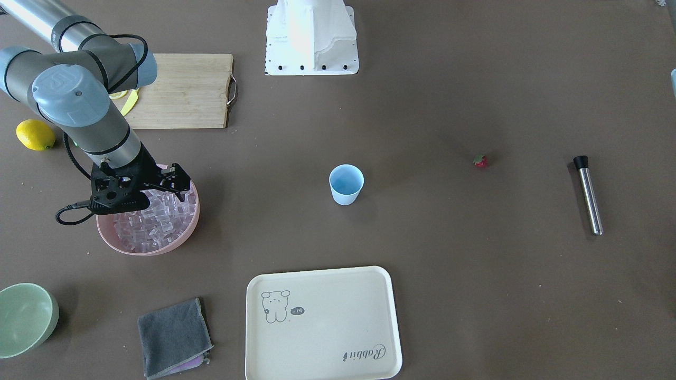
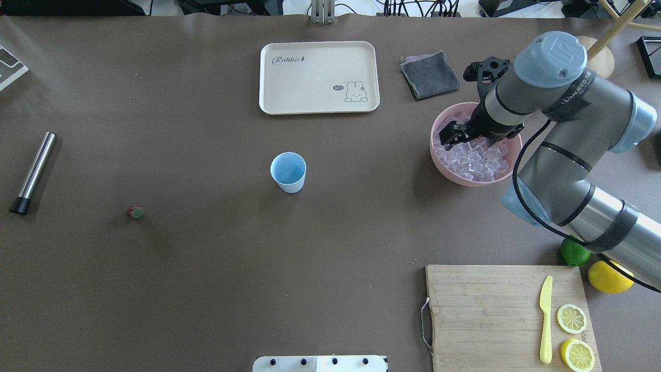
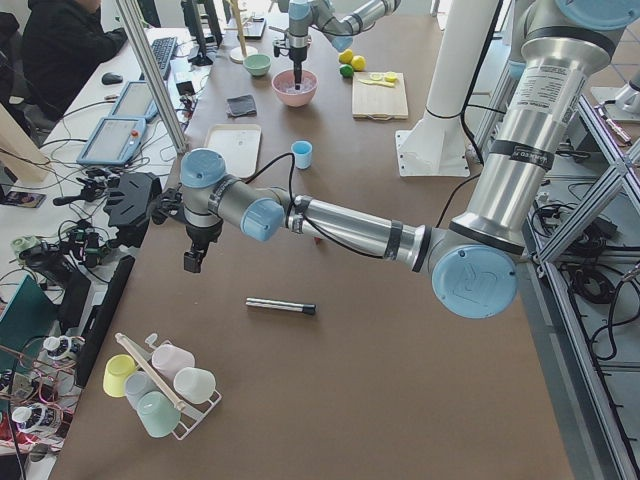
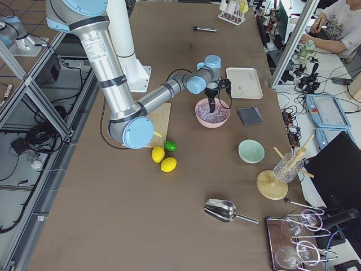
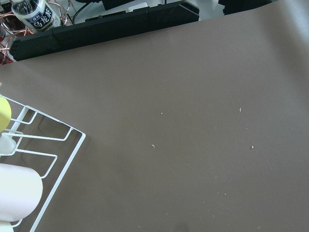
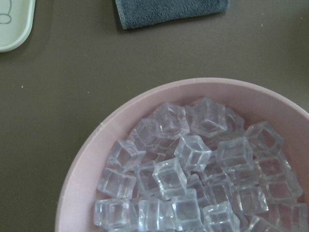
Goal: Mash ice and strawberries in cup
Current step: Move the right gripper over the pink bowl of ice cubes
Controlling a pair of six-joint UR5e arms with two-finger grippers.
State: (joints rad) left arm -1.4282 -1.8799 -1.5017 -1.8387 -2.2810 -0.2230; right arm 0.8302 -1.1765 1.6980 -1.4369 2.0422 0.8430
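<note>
The right gripper (image 1: 178,191) hangs low over the ice (image 1: 153,221) heaped in the pink bowl (image 1: 153,249) near the right end of the desk (image 1: 449,274); its fingers are spread wide open. The cup (image 1: 346,184) stands upright mid-desk; the strawberry (image 1: 480,161) lies well apart from it toward the left end; the left gripper (image 3: 192,262) hovers over the left end, and I cannot tell how far its fingers are spread.

Bare desk round the cup; the bowl's corner is crowded.

The cup (image 2: 288,172) stands alone on open desk (image 2: 206,258), reachable from every side. The strawberry (image 2: 135,212) and rod (image 2: 32,173) lie well apart. The right hand (image 2: 450,135) and right arm (image 2: 557,155) hang over the bowl (image 2: 472,182), blocking its top. The cloth (image 2: 430,75), tray (image 2: 310,88) and board (image 2: 480,310) lie flat nearby.
</note>
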